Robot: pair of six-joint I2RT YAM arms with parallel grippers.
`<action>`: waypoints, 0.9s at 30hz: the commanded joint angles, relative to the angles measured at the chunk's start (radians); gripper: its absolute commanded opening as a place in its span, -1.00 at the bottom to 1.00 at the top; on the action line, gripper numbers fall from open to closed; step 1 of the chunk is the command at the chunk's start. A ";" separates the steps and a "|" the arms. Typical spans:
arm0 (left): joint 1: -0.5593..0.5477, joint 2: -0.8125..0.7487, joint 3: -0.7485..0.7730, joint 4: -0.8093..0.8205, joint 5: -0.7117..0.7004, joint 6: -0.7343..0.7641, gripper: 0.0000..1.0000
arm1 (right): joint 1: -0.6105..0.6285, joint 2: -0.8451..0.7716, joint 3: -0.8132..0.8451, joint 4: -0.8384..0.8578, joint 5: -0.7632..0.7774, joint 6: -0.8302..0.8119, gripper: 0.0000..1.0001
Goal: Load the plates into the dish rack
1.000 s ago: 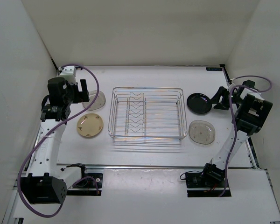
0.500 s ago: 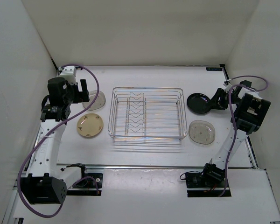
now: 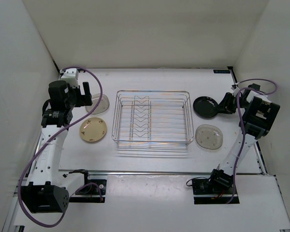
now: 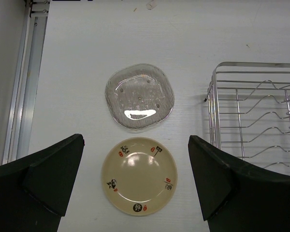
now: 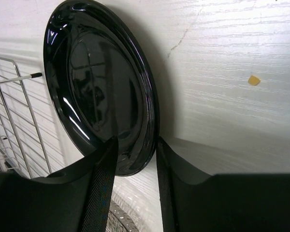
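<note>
The dish rack (image 3: 152, 118) stands mid-table and holds no plates. The black plate (image 3: 206, 107) lies right of it. My right gripper (image 3: 227, 103) has its jaws either side of the plate's right rim. In the right wrist view the gripper (image 5: 134, 164) is closing on the rim of the black plate (image 5: 99, 92). A clear plate (image 3: 209, 136) lies just nearer. On the left lie the cream plate (image 3: 93, 129) and another clear plate (image 3: 100, 103). My left gripper (image 3: 84, 94) is open, high above them. Its wrist view shows the cream plate (image 4: 139, 175) between the fingers (image 4: 48, 179) and the clear plate (image 4: 140, 96) beyond.
The rack's corner (image 4: 258, 116) shows at the right of the left wrist view. The rack's wires (image 5: 9, 121) stand just past the black plate. White walls enclose the table on three sides. A metal rail (image 4: 24, 82) runs along the left edge.
My right gripper has partly closed round the black plate's rim. The plates and the left arm have hardly moved.
</note>
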 commanded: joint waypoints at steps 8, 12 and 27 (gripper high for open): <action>0.016 -0.039 -0.002 0.013 0.015 -0.010 1.00 | 0.000 -0.006 -0.019 -0.022 -0.006 -0.014 -0.41; 0.016 -0.049 -0.011 0.013 0.025 -0.010 1.00 | 0.000 -0.006 -0.019 -0.022 -0.006 -0.014 -0.47; 0.025 -0.049 -0.012 0.013 0.034 -0.010 1.00 | 0.000 -0.006 -0.010 -0.013 0.005 0.006 -1.00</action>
